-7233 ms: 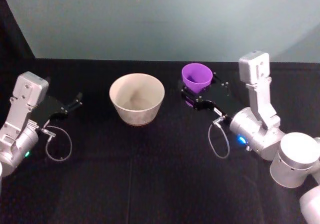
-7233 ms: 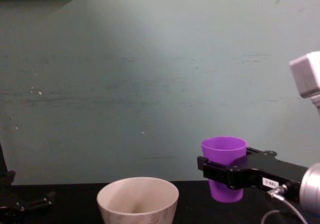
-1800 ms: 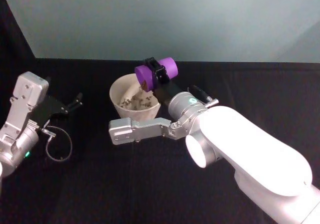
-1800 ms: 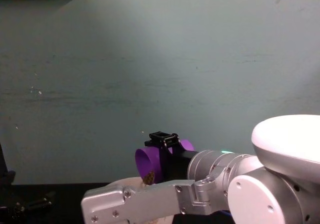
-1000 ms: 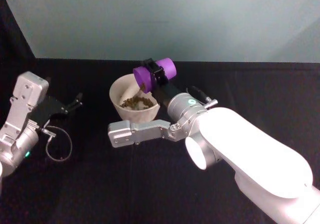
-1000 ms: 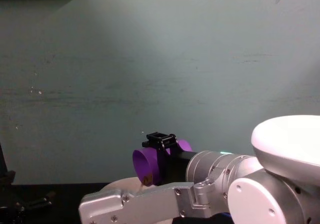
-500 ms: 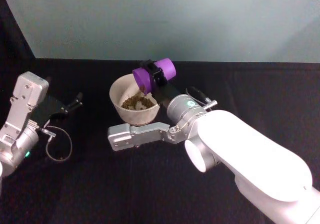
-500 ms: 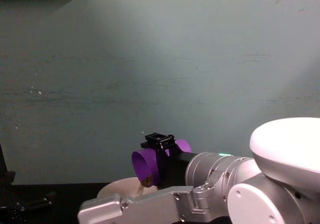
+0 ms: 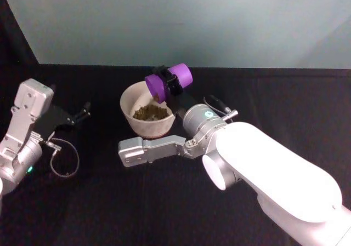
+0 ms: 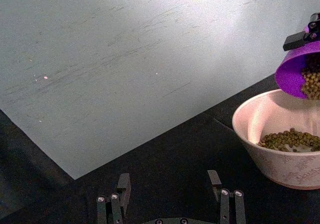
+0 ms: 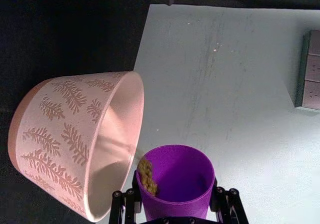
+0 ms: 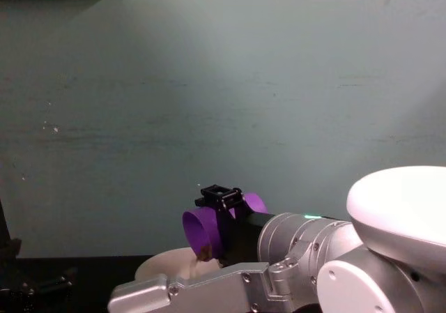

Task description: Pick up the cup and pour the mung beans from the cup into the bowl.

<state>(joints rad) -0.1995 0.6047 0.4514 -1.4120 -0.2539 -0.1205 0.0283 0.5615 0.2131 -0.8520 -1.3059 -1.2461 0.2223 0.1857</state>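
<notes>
Right hand (image 12: 223,219) is gripping the purple cup (image 12: 202,233), which is lying tipped on its side, mouth facing left, just above the cream bowl (image 12: 167,263). A few beans (image 12: 204,253) are sitting at its lower lip.

cup (image 9: 182,75) over bowl (image 9: 130,99) — beans (image 9: 151,112) inside

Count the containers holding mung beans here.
2: the purple cup, tipped in the right gripper, and the cream bowl beneath its mouth on the table.
</notes>
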